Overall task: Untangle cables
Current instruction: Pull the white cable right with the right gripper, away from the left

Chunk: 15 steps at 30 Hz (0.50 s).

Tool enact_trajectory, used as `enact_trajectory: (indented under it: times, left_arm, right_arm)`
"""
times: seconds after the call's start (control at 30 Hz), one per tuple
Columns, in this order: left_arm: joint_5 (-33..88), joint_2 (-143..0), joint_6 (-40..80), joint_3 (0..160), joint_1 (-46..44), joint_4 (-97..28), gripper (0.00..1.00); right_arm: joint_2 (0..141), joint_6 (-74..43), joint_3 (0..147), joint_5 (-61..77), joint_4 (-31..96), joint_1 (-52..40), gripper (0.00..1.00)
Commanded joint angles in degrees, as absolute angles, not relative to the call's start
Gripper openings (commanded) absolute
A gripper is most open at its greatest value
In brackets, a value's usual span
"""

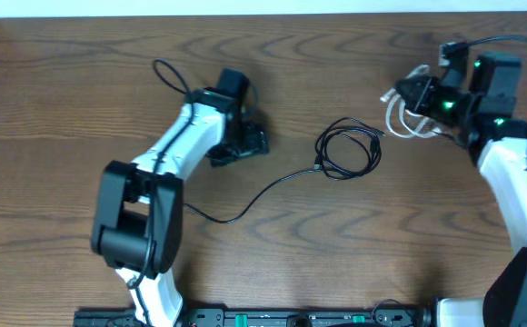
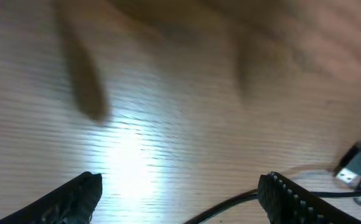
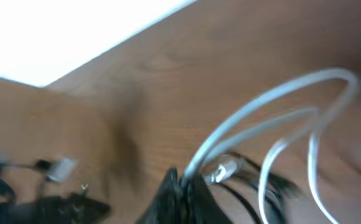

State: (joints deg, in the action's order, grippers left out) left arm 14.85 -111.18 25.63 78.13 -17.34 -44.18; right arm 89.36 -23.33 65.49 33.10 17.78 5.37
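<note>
Counter: brown wood-grain counter (image 1: 354, 263), carrying the black cable and both arms.
Black cable, place: the black cable (image 1: 347, 148) lies flat a little right of the counter's middle, between the two arms and apart from the white one.
Black cable, axis: a loose round coil, with one long tail running diagonally down-left towards the left arm's base.
Black cable, close view: a dark strand (image 2: 227, 208) crosses the bottom edge of the left wrist view, and a plug with a silvery end lies at the right edge.
White cable, place: the white cable (image 1: 402, 116) hangs bunched above the right of the counter, from the right arm's tip.
White cable, axis: its loops (image 3: 274, 106) fan up and to the right from the grip point in the right wrist view, with a silvery plug (image 3: 222, 168) just beside it.
Left fingers: the left fingers (image 2: 76, 198) stand wide apart above bare wood and grip nothing; I cannot tell whether the strand touches one.
Right fingers: the right fingers (image 3: 175, 194) are pressed together, clamped on the white cable.
</note>
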Motion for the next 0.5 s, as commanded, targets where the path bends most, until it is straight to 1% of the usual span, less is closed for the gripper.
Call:
enact_trajectory:
  times: [0.0,0.1,0.2,0.27,0.33,0.47]
  left_arm:
    - [16.4,-105.4,22.5,77.6,-13.5,-44.2,0.84]
    - [16.4,-103.5,22.5,77.6,-11.6,-44.1,0.84]
    - [16.4,-103.2,22.5,77.6,-10.8,-44.1,0.85]
    - [16.4,-103.3,22.5,77.6,-10.8,-44.1,0.98]
    - [16.4,-103.3,22.5,77.6,-10.8,-44.1,1.0]
    - [16.4,-103.3,22.5,77.6,-10.8,-44.1,0.98]
  right_arm:
    - [88.4,-18.9,73.5,17.4,30.6,7.8,0.01]
    - [88.4,-16.3,78.3,9.1,39.0,9.1,0.01]
    - [88.4,-15.6,81.4,1.8,43.9,10.6,0.01]
    - [88.4,-15.5,82.5,-2.0,46.2,11.7,0.01]
    - [88.4,-14.8,82.5,-5.0,47.2,13.2,0.01]
    - [89.1,-13.8,82.5,-8.3,47.5,15.8,0.01]
